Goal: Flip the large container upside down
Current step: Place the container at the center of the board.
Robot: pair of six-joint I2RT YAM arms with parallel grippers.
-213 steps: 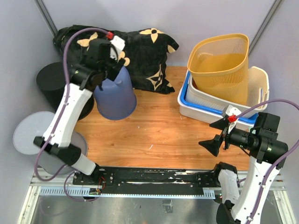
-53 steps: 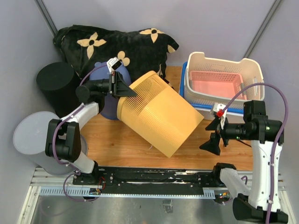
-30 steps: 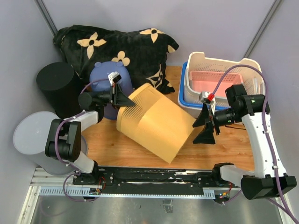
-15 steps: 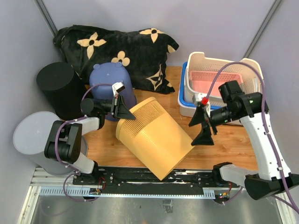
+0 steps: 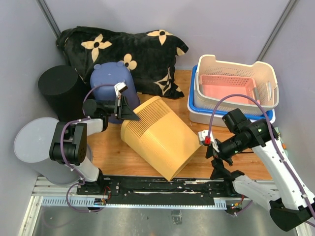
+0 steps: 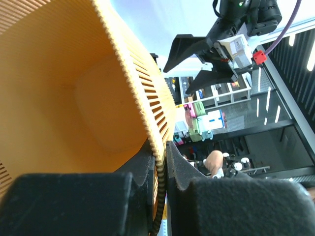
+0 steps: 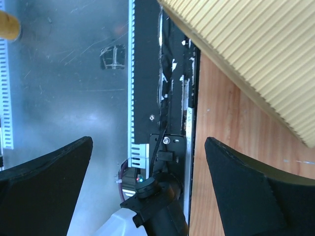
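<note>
With only the left gripper (image 6: 160, 147) pinching its rim and the right gripper (image 7: 148, 147) spread empty, the tilted yellow container (image 5: 157, 135) may slip.

A black pillow (image 5: 123, 49) with pale flower shapes lies along the back of the wooden surface (image 5: 108, 152), with a blue bin (image 5: 106, 81) standing upside down just in front of it. At the left stand a black cylinder (image 5: 59, 86) and, nearer, a grey one (image 5: 32, 142). At the back right, a pink basket (image 5: 231, 91) sits inside a cream basket (image 5: 236, 66), nested in a blue tray (image 5: 192, 101) and a white tub (image 5: 202, 117).
</note>
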